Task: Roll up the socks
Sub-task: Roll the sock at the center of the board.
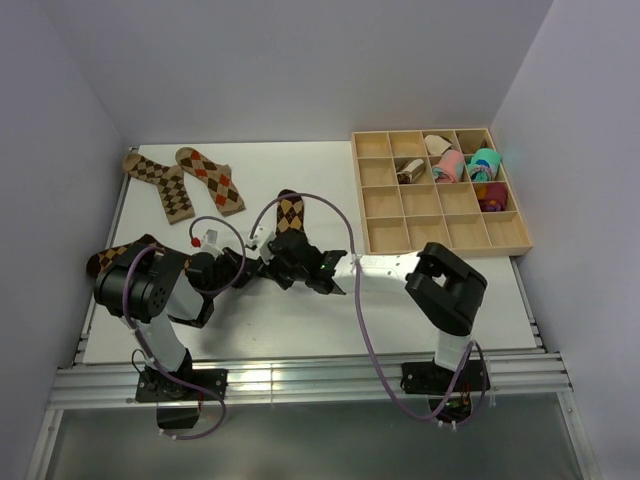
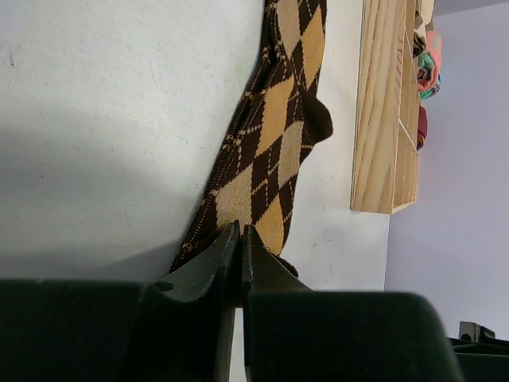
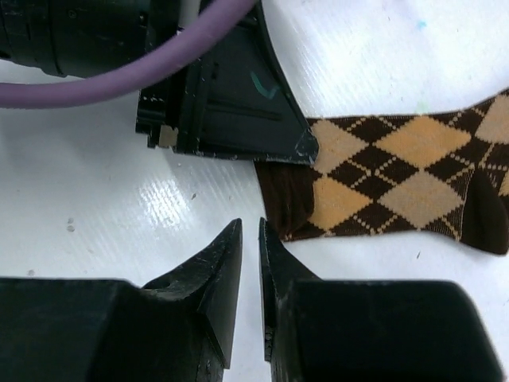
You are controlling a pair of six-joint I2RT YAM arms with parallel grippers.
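**Both grippers at the cuff of the centre sock**

The white table (image 1: 300,320) is walled on the left, back and right; its near edge is a metal rail where the arms are bolted. The wooden compartment tray (image 1: 445,248) fills the far right corner, its right wall almost at the table's right edge. Bare tabletop lies between the tray and the centre sock, and a strip of it lies between the grippers and the near edge.

In the tray's back compartments sit a pink bundle (image 1: 447,165), a teal bundle (image 1: 485,163) and a brown-and-cream bundle (image 1: 408,172).

Two argyle socks (image 1: 183,182) lie flat side by side in the far left corner, angled toward the centre. A fourth sock (image 1: 115,255) lies at the left edge, partly under the left arm.

The centre sock (image 1: 290,213) lies flat, its long axis running from the arms toward the back wall. Its plain brown cuff is at the near end and its foot points away.

The left gripper (image 2: 240,235) has its jaws closed to a sliver, with the tips on the cuff's edge. I cannot tell if cloth is pinched between them. The right gripper (image 3: 250,231) is just beside the cuff, its jaws a narrow slit apart with only table showing between them.
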